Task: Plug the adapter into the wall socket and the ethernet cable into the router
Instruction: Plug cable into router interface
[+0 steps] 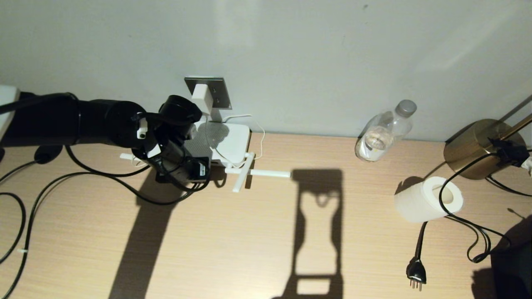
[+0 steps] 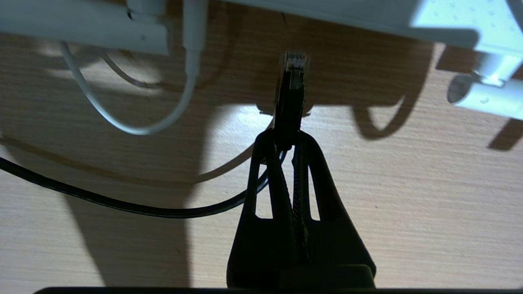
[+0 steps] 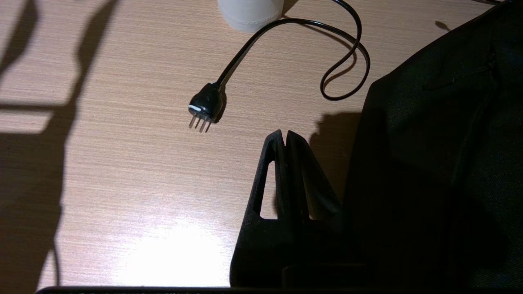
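The white adapter [image 1: 202, 99] sits plugged in the grey wall socket [image 1: 209, 92], its thin white cord [image 1: 261, 141] looping down to the router [image 1: 226, 143], which lies flat on the desk below with stick antennas spread in front. My left gripper [image 2: 287, 141] is shut on the ethernet cable [image 2: 122, 206] just behind its clear clip connector [image 2: 295, 71]. The connector points at the router's edge [image 2: 367, 22], a short gap away, above the desk. In the head view the left arm's wrist [image 1: 178, 162] covers the router's near left side. My right gripper [image 3: 285, 136] hangs shut and empty over the desk.
A black three-pin plug [image 1: 416, 274] with its cord lies at the front right, next to a toilet roll [image 1: 428, 199]. A clear bottle [image 1: 384, 131] stands near the wall, and a brass lamp base [image 1: 474, 149] stands far right. Black cables [image 1: 25, 232] trail at the left. A dark bag [image 3: 441, 183] lies beside the right gripper.
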Available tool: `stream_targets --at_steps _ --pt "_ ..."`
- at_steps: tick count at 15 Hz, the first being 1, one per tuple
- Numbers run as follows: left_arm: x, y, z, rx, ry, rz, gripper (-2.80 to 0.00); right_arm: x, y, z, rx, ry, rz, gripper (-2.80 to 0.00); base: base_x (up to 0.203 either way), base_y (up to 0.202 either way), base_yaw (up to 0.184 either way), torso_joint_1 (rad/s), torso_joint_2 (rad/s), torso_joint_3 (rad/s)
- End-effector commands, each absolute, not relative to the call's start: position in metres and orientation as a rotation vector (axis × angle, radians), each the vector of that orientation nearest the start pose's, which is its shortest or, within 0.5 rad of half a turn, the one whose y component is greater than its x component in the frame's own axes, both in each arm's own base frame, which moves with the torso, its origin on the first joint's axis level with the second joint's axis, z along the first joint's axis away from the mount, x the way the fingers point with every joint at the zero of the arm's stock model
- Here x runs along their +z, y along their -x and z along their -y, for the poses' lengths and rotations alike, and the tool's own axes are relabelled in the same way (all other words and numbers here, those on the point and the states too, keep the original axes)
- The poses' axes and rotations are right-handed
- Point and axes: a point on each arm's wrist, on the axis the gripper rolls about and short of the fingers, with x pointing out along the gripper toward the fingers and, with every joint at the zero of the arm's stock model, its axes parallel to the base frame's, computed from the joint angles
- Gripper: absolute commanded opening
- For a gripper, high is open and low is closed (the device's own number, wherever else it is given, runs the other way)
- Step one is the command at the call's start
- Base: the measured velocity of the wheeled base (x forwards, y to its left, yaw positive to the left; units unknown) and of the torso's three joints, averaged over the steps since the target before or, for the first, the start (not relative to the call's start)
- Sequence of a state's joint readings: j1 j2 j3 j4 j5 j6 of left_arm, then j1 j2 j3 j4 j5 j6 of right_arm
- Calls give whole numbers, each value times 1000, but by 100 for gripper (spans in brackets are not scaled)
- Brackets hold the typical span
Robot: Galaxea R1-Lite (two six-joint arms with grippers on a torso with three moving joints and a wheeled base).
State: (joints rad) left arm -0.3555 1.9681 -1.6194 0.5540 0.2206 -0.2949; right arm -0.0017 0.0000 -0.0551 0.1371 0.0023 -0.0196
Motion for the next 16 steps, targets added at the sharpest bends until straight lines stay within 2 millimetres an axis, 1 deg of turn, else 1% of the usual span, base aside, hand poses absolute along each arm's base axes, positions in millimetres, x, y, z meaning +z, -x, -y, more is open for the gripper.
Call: stream_targets --at_steps 1,5,16 --pt "208 -349 121 11 19 -873 -280 77 27 0 2 20 -84 -280 0 0 0 0 0 0" --pt "213 -348 119 20 25 -857 -280 77 28 0 2 20 -83 -280 0 0 0 0 0 0" --pt "213 -353 120 14 23 -848 -280 77 27 0 2 20 -84 -280 0 0 0 0 0 0"
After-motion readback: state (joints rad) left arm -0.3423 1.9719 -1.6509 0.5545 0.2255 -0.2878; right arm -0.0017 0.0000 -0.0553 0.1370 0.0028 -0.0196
